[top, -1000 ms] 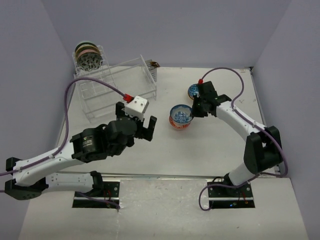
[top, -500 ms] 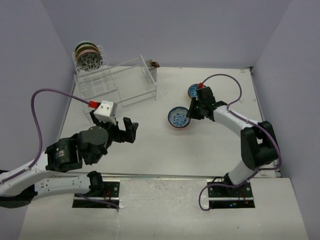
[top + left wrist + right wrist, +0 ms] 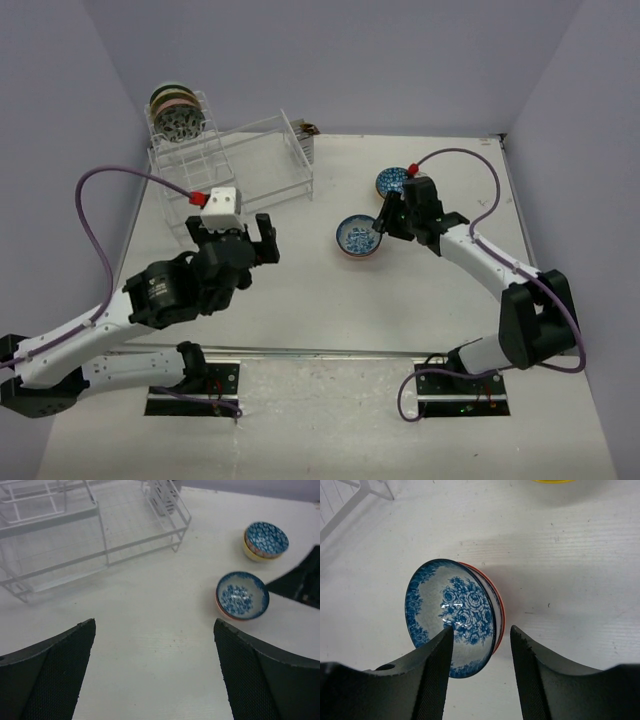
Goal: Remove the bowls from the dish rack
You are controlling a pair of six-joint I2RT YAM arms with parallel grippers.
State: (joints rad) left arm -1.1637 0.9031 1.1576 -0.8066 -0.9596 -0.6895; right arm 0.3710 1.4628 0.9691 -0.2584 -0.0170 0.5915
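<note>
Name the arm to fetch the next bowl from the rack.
Left. The left end effector, open, faces the dish rack nearby; the right end effector straddles a blue floral bowl across the table.

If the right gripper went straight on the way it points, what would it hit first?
The blue-flowered bowl: its rim lies between the fingers of the right gripper, so likely its wall, then the table. Depth is hard to judge.

The near bowl (image 3: 359, 237) sits on the table (image 3: 300, 290) right of the dish rack (image 3: 235, 165), the far bowl (image 3: 392, 181) just behind it.
</note>
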